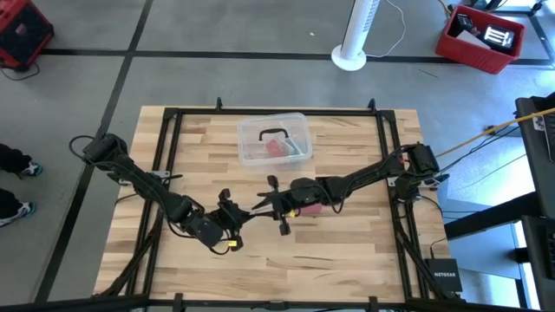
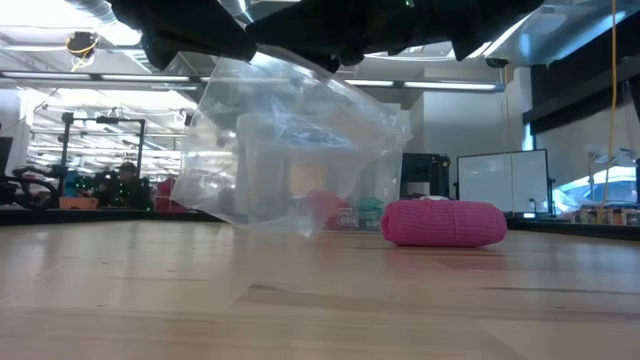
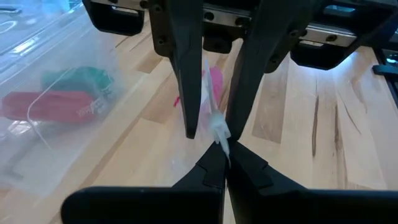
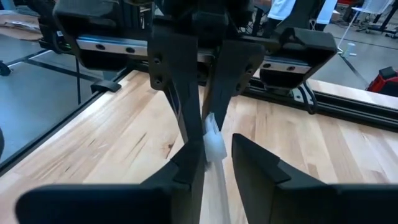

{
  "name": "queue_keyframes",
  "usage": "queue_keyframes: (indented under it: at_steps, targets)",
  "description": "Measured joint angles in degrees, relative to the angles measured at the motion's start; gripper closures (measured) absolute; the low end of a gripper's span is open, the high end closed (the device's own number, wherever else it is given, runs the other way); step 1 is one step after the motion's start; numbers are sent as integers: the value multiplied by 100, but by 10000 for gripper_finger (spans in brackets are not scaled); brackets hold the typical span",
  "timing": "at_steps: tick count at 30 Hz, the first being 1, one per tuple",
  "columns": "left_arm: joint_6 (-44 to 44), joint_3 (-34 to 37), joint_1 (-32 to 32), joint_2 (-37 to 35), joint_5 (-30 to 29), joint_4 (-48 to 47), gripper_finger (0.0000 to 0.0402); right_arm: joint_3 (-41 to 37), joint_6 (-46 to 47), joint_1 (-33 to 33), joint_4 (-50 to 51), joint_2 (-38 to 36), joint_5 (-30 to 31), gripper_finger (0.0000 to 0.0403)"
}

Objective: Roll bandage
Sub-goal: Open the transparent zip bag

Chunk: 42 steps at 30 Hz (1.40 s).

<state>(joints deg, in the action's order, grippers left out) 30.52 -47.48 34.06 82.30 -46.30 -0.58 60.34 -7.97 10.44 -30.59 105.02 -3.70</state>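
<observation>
Both my claws meet over the middle of the table.

My left claw (image 3: pixel 219 163) is pinched tight on the clear plastic wrapper (image 2: pixel 290 140); my right claw (image 4: pixel 214 163) stands narrowly open around the wrapper's twisted end. The bandage (image 2: pixel 443 222), a pink roll, lies on the table (image 1: pixel 347 251) beside them.

Grey concrete floor (image 1: pixel 217 35), bright ceiling lights (image 2: pixel 420 82)

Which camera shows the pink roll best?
The low view: the bandage lies on the table as a whole pink roll, nothing covering it. In the high view the right arm hides most of it; the left wrist view shows only a sliver; the right wrist view shows none.
</observation>
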Motion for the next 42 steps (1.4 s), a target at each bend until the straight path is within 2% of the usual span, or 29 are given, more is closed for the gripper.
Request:
queue_keyframes:
  at_steps: [5, 11, 18, 24, 30, 38, 42]
  targets:
    - [-35, 0, 2, 0, -30, -16, 401, 0, 0, 0, -27, 28, -51, 327]
    - [-98, 0, 2, 2, -133, -28, 401, 2, -8, 0, 32, 26, -88, 384]
    - [-8, 0, 162, -2, -551, -44, 401, 22, 19, 1, 343, -48, 18, 359]
    - [77, 0, 258, -13, -729, -17, 401, 17, -24, 2, 794, -132, 65, 384]
    - [88, -3, 271, -33, -903, 26, 401, -4, -24, 2, 921, -133, 41, 375]
    - [448, -9, 240, -94, -858, 52, 399, -9, -32, 2, 892, -123, 12, 379]
    - [365, -13, 207, -232, -755, 46, 370, -9, -133, 2, 861, -123, 14, 374]
